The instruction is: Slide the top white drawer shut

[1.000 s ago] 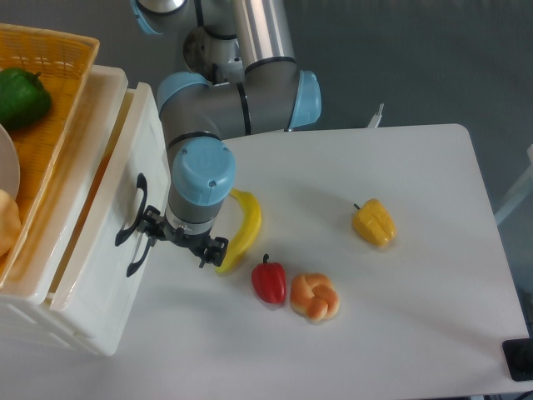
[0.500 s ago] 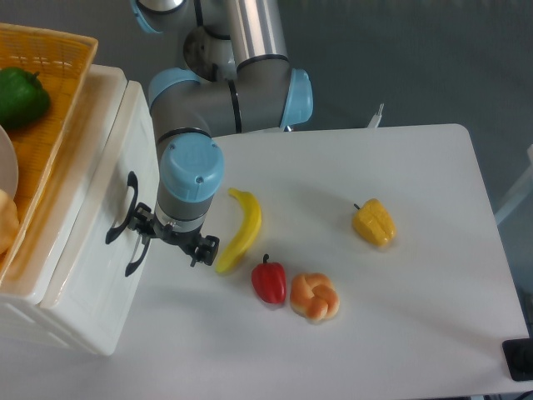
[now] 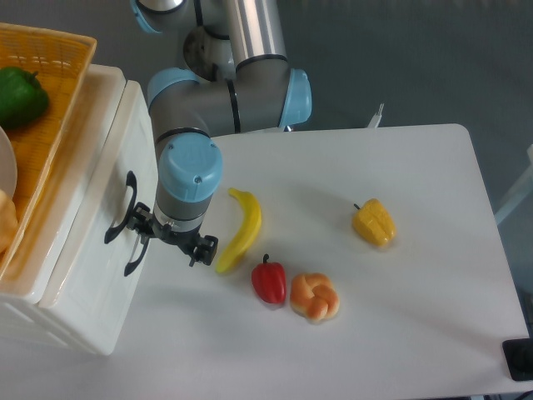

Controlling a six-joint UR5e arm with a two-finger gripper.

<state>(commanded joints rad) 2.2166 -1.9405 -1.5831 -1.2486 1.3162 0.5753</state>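
Observation:
The top white drawer [image 3: 137,154] sits pushed into the white cabinet [image 3: 87,321] at the left, its front about level with the lower drawer's front. Its black curved handle [image 3: 118,210] is just left of the lower drawer's handle [image 3: 133,254]. My gripper [image 3: 171,236] points down right in front of the drawer fronts, fingers spread and holding nothing. Its left finger [image 3: 140,223] is against the handles. The blue wrist cap leaves the fingertips in view.
An orange basket [image 3: 50,125] with a green pepper [image 3: 21,96] sits on the cabinet. On the white table [image 3: 416,317] lie a banana [image 3: 244,229], a red pepper [image 3: 268,282], a braided bun [image 3: 314,297] and a yellow pepper [image 3: 373,222].
The top drawer has slid left into the cabinet, and my gripper moved left with it. Since half a second ago there is only slight further motion.

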